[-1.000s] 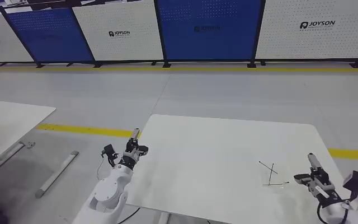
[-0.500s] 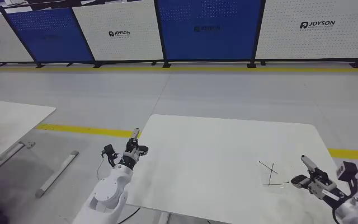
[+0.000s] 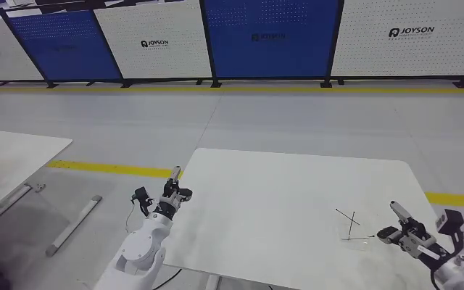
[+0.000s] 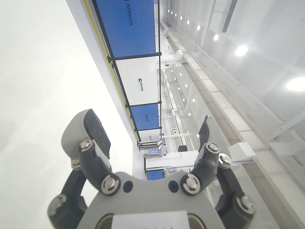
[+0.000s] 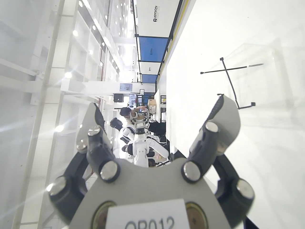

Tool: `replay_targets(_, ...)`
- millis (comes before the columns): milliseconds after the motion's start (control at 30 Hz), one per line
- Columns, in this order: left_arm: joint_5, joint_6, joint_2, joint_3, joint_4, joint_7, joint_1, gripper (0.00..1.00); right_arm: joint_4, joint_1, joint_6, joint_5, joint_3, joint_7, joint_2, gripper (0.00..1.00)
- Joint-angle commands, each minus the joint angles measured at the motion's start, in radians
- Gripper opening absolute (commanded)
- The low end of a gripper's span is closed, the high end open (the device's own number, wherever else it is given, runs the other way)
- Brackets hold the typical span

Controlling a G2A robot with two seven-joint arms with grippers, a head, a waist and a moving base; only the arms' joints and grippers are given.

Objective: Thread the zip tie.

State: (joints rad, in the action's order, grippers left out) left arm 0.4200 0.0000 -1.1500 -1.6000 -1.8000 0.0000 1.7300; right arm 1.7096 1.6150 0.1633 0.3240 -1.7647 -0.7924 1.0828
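Note:
Three thin black zip ties [image 3: 352, 223] lie crossed on the white table [image 3: 290, 196] near its right side; in the right wrist view they [image 5: 228, 77] rest on a clear sheet [image 5: 264, 89]. All are straight, two of them meeting near their ends. My right gripper [image 3: 392, 220] hangs open just right of them, at the table's right edge, its fingers [image 5: 226, 110] empty and close to the nearest tie's end. My left gripper [image 3: 178, 183] is open and empty at the table's left edge, far from the ties, fingers [image 4: 95, 129] spread wide.
The table's middle is bare white surface. Beyond its far edge runs a yellow floor line [image 3: 109, 168] and a row of blue and white panels [image 3: 268, 36]. Another white table's corner [image 3: 29, 156] sits far left.
My right gripper has shifted a little left, toward the zip ties, then held still. The left arm and the ties have not moved.

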Motion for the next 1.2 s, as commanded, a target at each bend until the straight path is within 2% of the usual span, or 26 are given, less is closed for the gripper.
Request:
replay_targets(0,0.0,0.0,0.0,0.0,0.0,0.0,0.0,1.0,-0.027,-0.047,0.023,-0.054,-0.031,-0.185,-0.018,1.0)
replay_targets(200,0.0,0.0,0.0,0.0,0.0,0.0,0.0,1.0,-0.09,-0.148,0.067,-0.171,-0.032,-0.41,-0.051,1.0)
replay_targets(233,0.0,0.0,0.0,0.0,0.0,0.0,0.0,1.0,-0.1,-0.172,0.073,-0.216,-0.014,-0.477,-0.059,1.0)
replay_targets(267,0.0,0.0,0.0,0.0,0.0,0.0,0.0,1.0,-0.114,-0.195,0.082,-0.245,-0.006,-0.503,-0.065,1.0)
replay_targets(333,0.0,0.0,0.0,0.0,0.0,0.0,0.0,1.0,-0.145,-0.235,0.101,-0.285,0.019,-0.514,-0.071,1.0)
replay_targets(800,0.0,0.0,0.0,0.0,0.0,0.0,0.0,1.0,-0.144,-0.234,0.097,-0.282,0.021,-0.516,-0.071,1.0)
replay_targets(833,0.0,0.0,0.0,0.0,0.0,0.0,0.0,1.0,-0.139,-0.234,0.089,-0.279,0.023,-0.52,-0.071,1.0)
replay_targets(933,0.0,0.0,0.0,0.0,0.0,0.0,0.0,1.0,-0.093,-0.229,0.007,-0.317,0.014,-0.58,-0.083,1.0)
replay_targets(1000,0.0,0.0,0.0,0.0,0.0,0.0,0.0,1.0,-0.103,-0.238,-0.025,-0.306,0.015,-0.598,-0.094,1.0)
replay_targets(1100,0.0,0.0,0.0,0.0,0.0,0.0,0.0,1.0,-0.086,-0.248,-0.074,-0.334,0.027,-0.598,-0.12,1.0)
replay_targets(1167,0.0,0.0,0.0,0.0,0.0,0.0,0.0,1.0,-0.062,-0.245,-0.108,-0.383,0.058,-0.598,-0.149,1.0)
